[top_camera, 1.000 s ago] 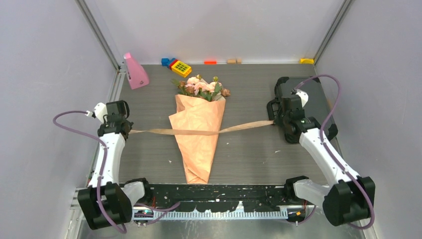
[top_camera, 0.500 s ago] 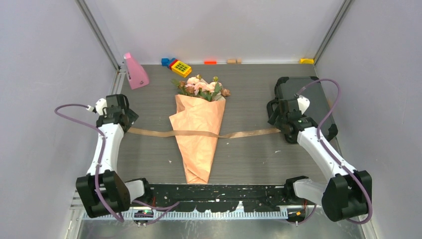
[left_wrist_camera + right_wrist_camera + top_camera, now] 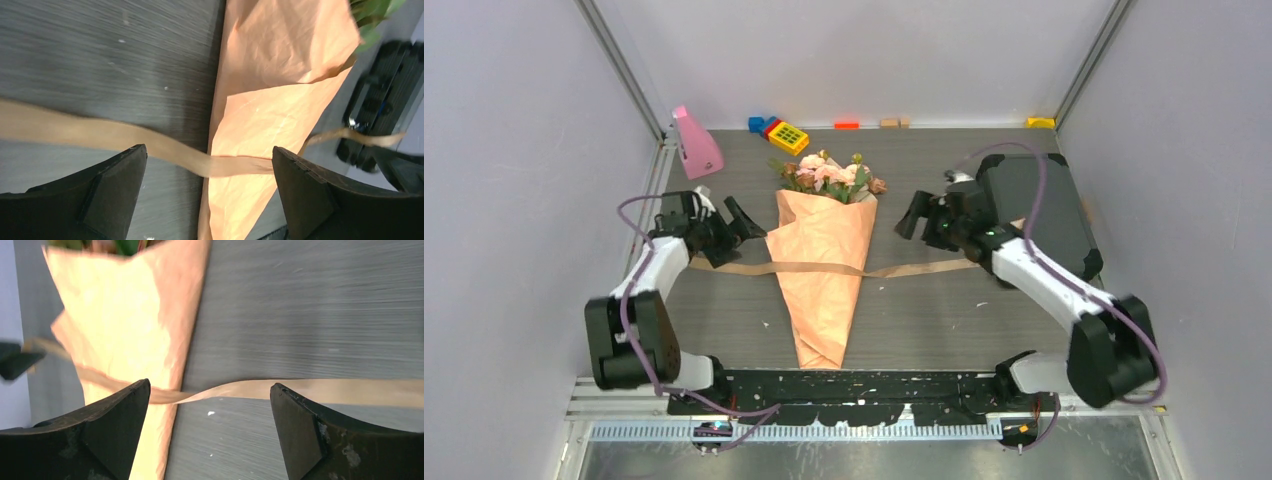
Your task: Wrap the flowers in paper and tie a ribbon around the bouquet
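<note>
The bouquet lies flat mid-table: pink flowers (image 3: pixel 829 175) with green leaves top a peach-orange paper (image 3: pixel 824 275) cone whose tip points at the near edge. The tan ribbon (image 3: pixel 904 268) lies slack across the cone, both ends on the table. My left gripper (image 3: pixel 735 237) is open just left of the cone, above the ribbon's left end and holding nothing. My right gripper (image 3: pixel 913 222) is open to the cone's right, also empty. In the left wrist view the ribbon (image 3: pixel 100 137) and paper (image 3: pixel 280 65) lie beyond the gripper (image 3: pixel 209 150). The right wrist view shows ribbon (image 3: pixel 325 390) and paper (image 3: pixel 125 315) beyond the gripper (image 3: pixel 210 386).
A pink wedge-shaped object (image 3: pixel 695 145) stands at the back left. Coloured toy blocks (image 3: pixel 779 132) and small pieces (image 3: pixel 846 125) line the back wall, with a yellow block (image 3: pixel 1040 122) in the far right corner. A black flat case (image 3: pixel 1044 205) lies behind the right arm.
Both grippers have let go of the ribbon ends and opened. The taut ribbon dropped slack onto the table. Both arms swung inward toward the bouquet.
</note>
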You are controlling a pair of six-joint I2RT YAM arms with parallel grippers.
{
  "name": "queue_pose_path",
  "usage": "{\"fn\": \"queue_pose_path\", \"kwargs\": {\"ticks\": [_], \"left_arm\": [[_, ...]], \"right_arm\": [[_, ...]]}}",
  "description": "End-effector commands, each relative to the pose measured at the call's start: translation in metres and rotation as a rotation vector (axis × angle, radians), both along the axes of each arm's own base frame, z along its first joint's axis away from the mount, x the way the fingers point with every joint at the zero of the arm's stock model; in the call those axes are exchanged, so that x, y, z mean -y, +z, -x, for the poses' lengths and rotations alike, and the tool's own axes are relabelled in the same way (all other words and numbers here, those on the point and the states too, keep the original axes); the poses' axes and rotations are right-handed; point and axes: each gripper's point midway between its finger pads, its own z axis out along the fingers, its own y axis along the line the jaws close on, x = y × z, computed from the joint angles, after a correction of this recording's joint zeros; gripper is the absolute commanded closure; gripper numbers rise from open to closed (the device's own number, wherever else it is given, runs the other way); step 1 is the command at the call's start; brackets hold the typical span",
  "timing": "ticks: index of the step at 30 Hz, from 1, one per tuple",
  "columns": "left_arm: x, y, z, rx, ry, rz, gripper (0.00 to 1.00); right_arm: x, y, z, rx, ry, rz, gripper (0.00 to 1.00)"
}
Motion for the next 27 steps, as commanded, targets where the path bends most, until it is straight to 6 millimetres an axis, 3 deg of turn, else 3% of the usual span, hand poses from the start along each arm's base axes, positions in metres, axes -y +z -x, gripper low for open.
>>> {"fn": "queue_pose_path", "kwargs": {"ticks": [1,3,8,12,17,22,27], "left_arm": [[0.044,-0.016,-0.016,0.032,-0.238,0.107,0.0],[0.061,-0.029,-0.022,0.015,-0.299,0.118,0.0],[0.092,-0.046,-0.037,0.011,-0.38,0.151,0.0],[0.1,-0.066,-0.043,-0.036,-0.395,0.162,0.0],[0.109,-0.081,-0.047,-0.07,-0.409,0.169,0.03],[0.116,-0.09,-0.052,-0.099,-0.416,0.162,0.25],[0.119,-0.095,-0.058,-0.107,-0.417,0.169,0.5]], "right_arm": [[-0.084,-0.003,-0.013,0.022,0.307,-0.117,0.05],[-0.102,-0.025,-0.021,-0.026,0.346,-0.144,0.05],[-0.125,-0.064,-0.034,-0.094,0.391,-0.191,0.04],[-0.138,-0.095,-0.037,-0.159,0.411,-0.229,0.04],[-0.155,-0.117,-0.04,-0.191,0.447,-0.232,0.05],[-0.169,-0.133,-0.05,-0.196,0.474,-0.242,0.07],[-0.195,-0.147,-0.043,-0.166,0.587,-0.247,0.15]]}}
